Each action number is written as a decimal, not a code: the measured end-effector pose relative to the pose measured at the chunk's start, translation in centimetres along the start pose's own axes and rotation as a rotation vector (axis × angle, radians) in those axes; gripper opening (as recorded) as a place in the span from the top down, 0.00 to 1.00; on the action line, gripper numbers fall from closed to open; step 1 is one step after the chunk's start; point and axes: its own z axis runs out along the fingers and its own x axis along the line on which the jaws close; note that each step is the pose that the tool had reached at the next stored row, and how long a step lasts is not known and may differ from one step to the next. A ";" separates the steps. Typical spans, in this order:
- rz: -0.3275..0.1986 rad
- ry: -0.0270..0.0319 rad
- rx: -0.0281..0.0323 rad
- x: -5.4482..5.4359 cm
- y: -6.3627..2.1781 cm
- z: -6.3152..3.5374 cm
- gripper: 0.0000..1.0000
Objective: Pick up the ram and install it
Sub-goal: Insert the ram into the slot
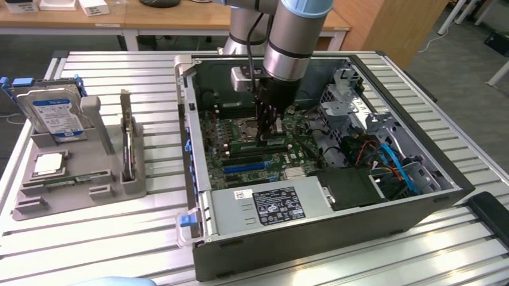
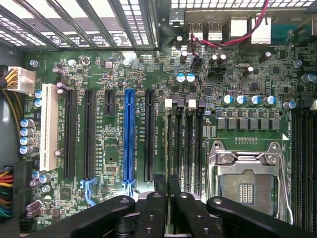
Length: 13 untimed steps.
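1 ram (image 1: 275, 142) betw. hand (image 1: 270, 137) tips

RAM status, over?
Hand shut, low over memory slots beside socket. RAM in grip: cannot tell. Slots partly hidden.

Mobo (image 2: 111, 148) green; black slots (image 2: 89, 134), one blue slot (image 2: 129, 134), one white slot (image 2: 48, 126). Gripper (image 2: 167, 182) matte black. Ext. view: case (image 1: 318, 238) black; at its 9 o'clock, hard drive (image 1: 54, 114) silver w/ blue-white label, in a grey holder (image 1: 104, 161). Tabletop (image 1: 119, 238) silver, ribbed stripes. Cables (image 1: 397, 170) multicoloured.
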 end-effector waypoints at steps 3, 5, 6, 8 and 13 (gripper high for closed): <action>0.000 0.0030 -0.0002 0.0 0.00 0.01 0.87; 0.000 0.0040 -0.0002 0.0 0.00 0.03 0.87; 0.001 0.0041 -0.0001 0.0 0.00 0.04 0.87; 0.001 0.0043 -0.0001 0.0 -0.03 0.05 0.87; 0.001 0.0043 -0.0001 0.0 -0.16 0.07 0.87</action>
